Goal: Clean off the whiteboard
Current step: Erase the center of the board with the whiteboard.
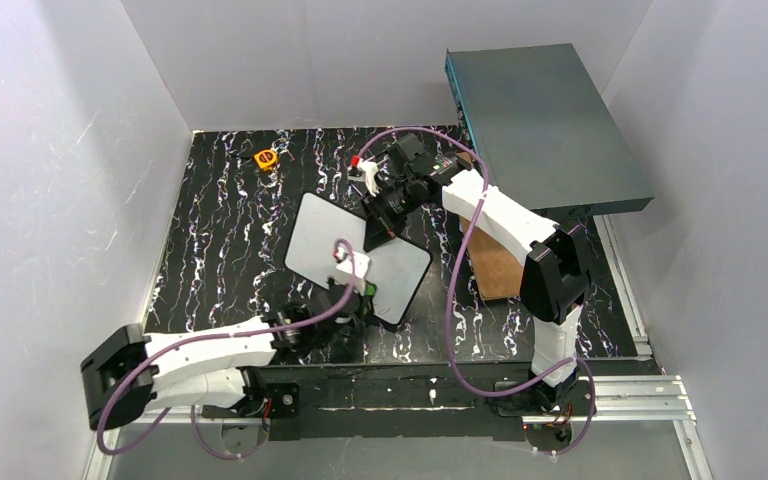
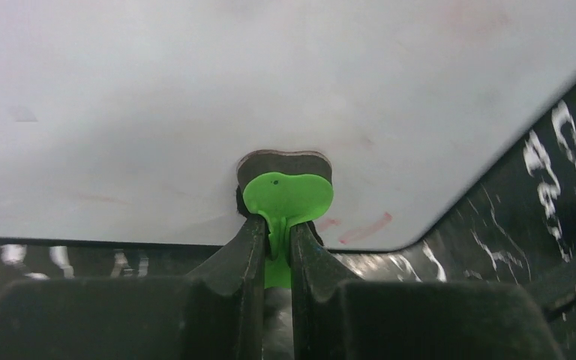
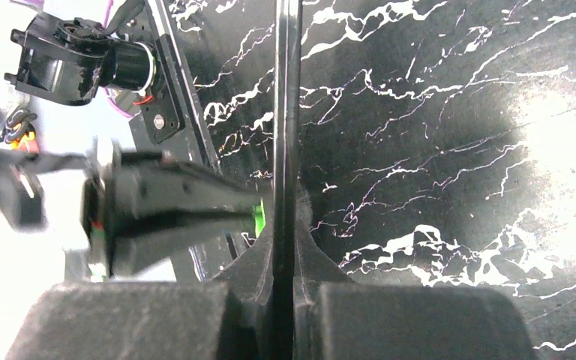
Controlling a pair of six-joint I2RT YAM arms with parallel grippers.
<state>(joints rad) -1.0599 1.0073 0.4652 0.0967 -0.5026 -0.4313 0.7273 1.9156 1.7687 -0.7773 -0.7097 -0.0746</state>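
1. Risk: the small green plastic eraser with a dark felt pad (image 2: 286, 180) is held only by its thin tab, which the left gripper (image 2: 277, 229) pinches between its jaws. Side load during a stroke could twist the tab out or tip the pad off the surface.
2. Risk: the right gripper (image 3: 286, 214) has its jaws pressed together on the thin black frame of the small rectangular white whiteboard (image 1: 320, 240). Hard wiping pressure could pivot the board or make it slip.
3. Risk: the pad sits near the board's lower rim, so an overlong stroke would run off onto the black marbled table (image 1: 220, 220).
4. Location: the board is mid-table between the arms, at a tilt.
5. Look: mostly clean, with a faint red smear (image 2: 365, 227) beside the pad and a pale pink haze elsewhere.
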